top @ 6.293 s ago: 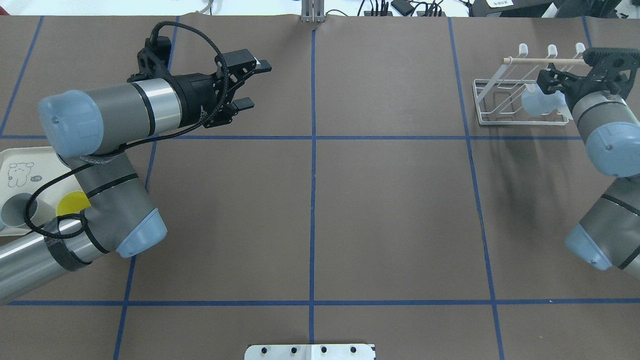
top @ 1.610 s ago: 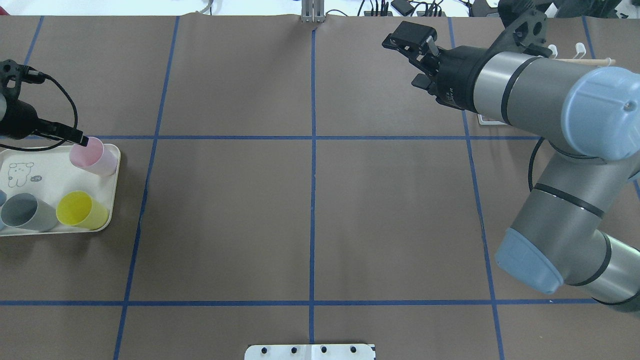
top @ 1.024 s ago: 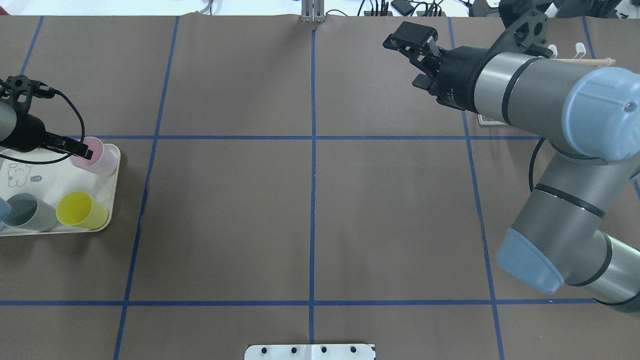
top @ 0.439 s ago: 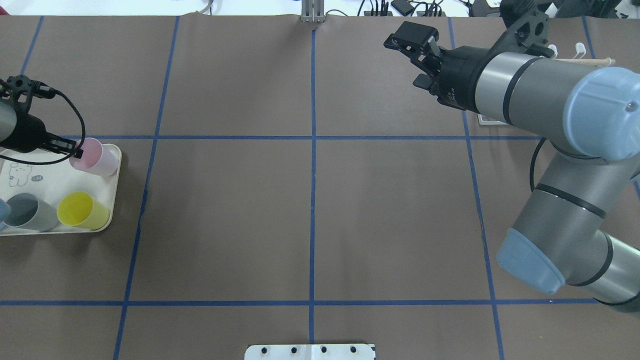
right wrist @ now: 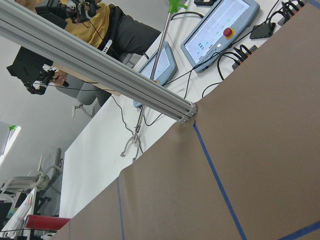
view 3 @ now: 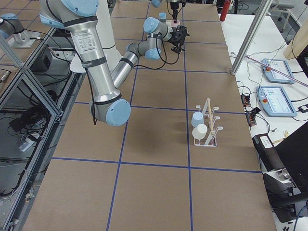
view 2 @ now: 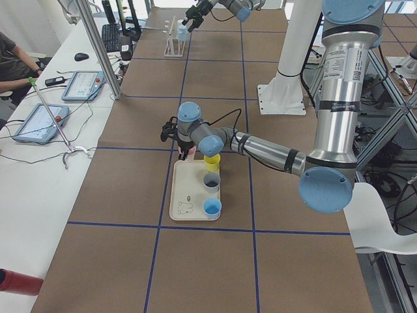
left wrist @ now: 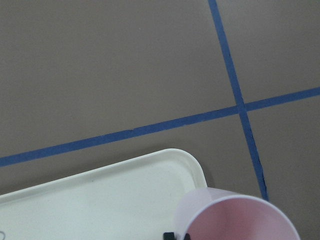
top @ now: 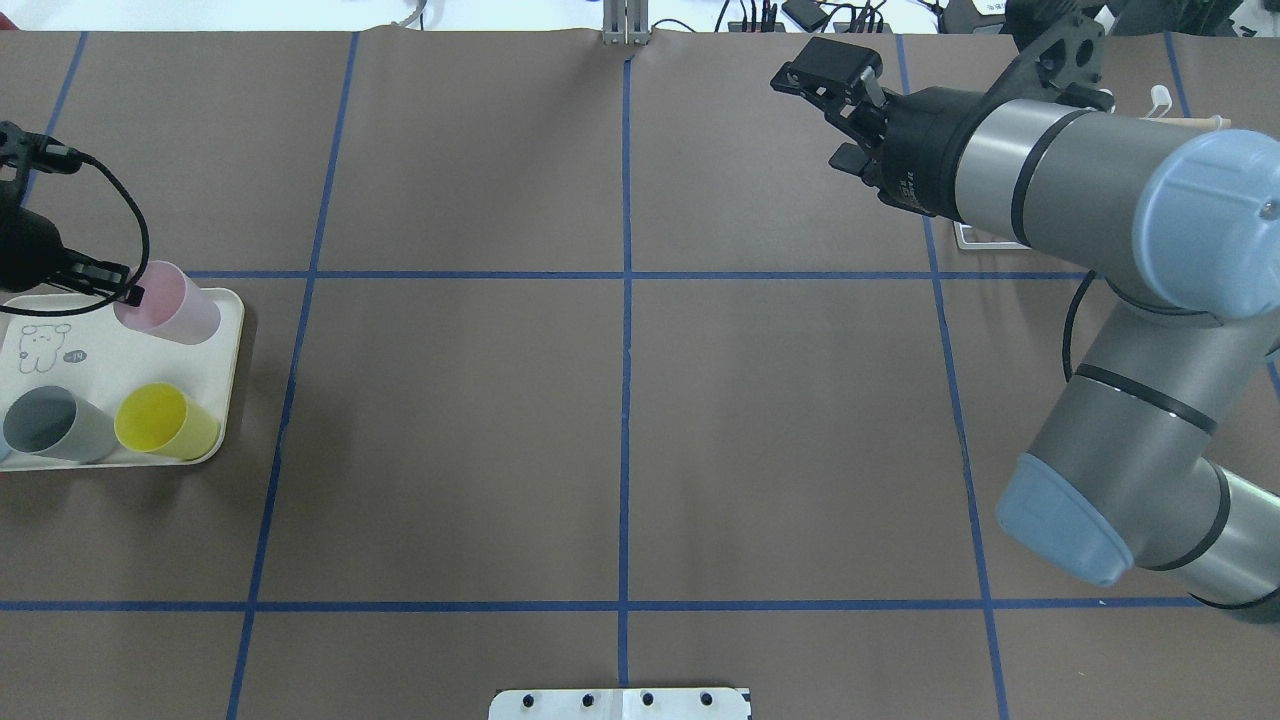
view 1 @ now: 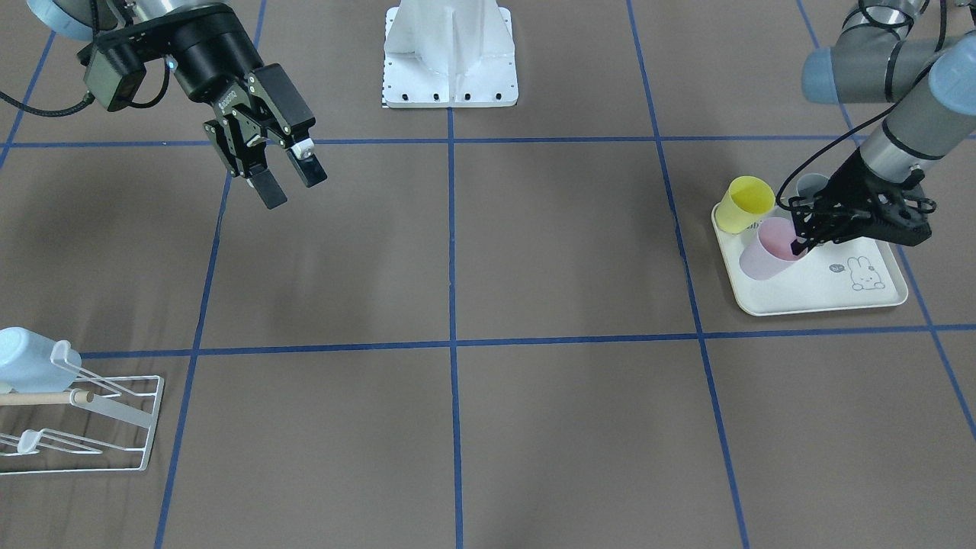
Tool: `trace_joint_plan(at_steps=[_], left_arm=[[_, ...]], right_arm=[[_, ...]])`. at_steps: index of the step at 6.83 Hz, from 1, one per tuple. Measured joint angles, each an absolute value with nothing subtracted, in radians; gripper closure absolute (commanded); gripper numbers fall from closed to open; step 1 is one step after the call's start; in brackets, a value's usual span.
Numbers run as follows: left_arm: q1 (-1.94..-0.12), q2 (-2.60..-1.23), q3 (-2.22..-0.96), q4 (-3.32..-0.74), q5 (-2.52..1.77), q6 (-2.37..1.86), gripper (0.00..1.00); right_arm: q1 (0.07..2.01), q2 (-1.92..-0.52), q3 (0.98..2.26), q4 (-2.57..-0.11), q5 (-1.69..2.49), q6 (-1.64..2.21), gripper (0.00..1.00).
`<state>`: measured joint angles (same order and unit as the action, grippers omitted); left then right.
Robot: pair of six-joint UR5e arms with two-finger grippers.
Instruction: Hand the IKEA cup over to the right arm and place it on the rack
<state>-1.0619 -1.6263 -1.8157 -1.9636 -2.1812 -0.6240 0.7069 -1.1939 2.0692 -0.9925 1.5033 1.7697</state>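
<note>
Noted pink cup [top: 170, 303] shifted up-left at overhead frame's left edge, rim pinched in left fingers [top: 128, 294], probably lifting off tray [top: 100, 352]; found right fingers [view 1: 269, 188] wide at upper right, awaiting handover.

Near arm down at the tray, far arm up by the rack.
The left gripper [view 2: 184, 150] is right on the pink cup [view 2: 189, 155] at the far end of the tray [view 2: 184, 192]. A yellow cup [view 2: 212, 162], a grey cup [view 2: 211, 182] and a blue cup [view 2: 212, 207] line its right side. Far down the desk [view 2: 130, 189], the right gripper [view 2: 191, 17] hangs near the rack [view 2: 172, 45].
</note>
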Motion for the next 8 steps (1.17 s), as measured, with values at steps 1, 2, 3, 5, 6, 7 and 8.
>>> trace_joint_plan(at_steps=[1, 2, 3, 5, 6, 7, 8], left_arm=[[-1.11, -1.653, -1.846, -1.886, -2.18, -0.61, 1.0], [-1.144, -1.699, -1.848, -1.844, -2.181, -0.616, 1.0], [-1.159, -1.766, -1.83, -1.829, -2.186, -0.675, 1.0], [-1.14, -1.918, -1.791, -1.867, -2.191, -0.985, 1.0], [-1.094, -1.952, -1.777, -1.975, -2.185, -1.185, 1.0], [-1.041, -1.96, -1.747, -2.168, -2.149, -1.407, 1.0], [-0.983, -1.96, -1.7, -2.412, -2.079, -1.649, 1.0]], right_arm=[[0.707, -1.195, 2.069, -0.992, 1.504, 1.771, 0.0], [0.707, -1.194, 2.069, -0.992, 1.504, 1.773, 0.0], [0.706, -1.192, 2.069, -0.993, 1.505, 1.776, 0.0], [0.705, -1.188, 2.069, -0.993, 1.508, 1.779, 0.0], [0.705, -1.186, 2.068, -0.993, 1.509, 1.78, 0.0], [0.704, -1.184, 2.068, -0.994, 1.51, 1.781, 0.0], [0.704, -1.183, 2.068, -0.993, 1.512, 1.786, 0.0]])
